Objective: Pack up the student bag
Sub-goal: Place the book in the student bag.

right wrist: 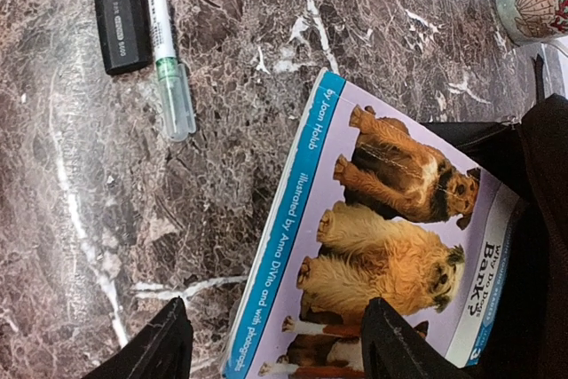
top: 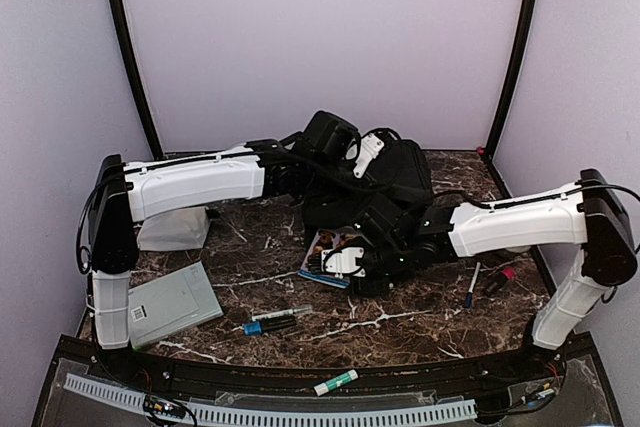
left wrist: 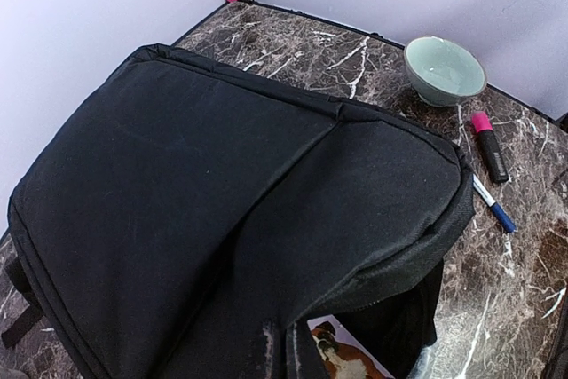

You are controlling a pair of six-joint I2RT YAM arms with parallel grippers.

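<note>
Right claw (right wrist: 275, 326) hangs spread over the dog picture book (right wrist: 399, 210), gripping nothing; left claw (top: 366, 154) is clenched at the top of the student bag (left wrist: 222, 193), though we cannot see whether it pinches fabric. The bag slumps at the back middle of the marble-patterned table (right wrist: 133, 201), the book's far end inside its mouth. We judge a flat push along the glossy, slippery cover best, since the soft black cloth sags and may snag the stiff corners.
</note>
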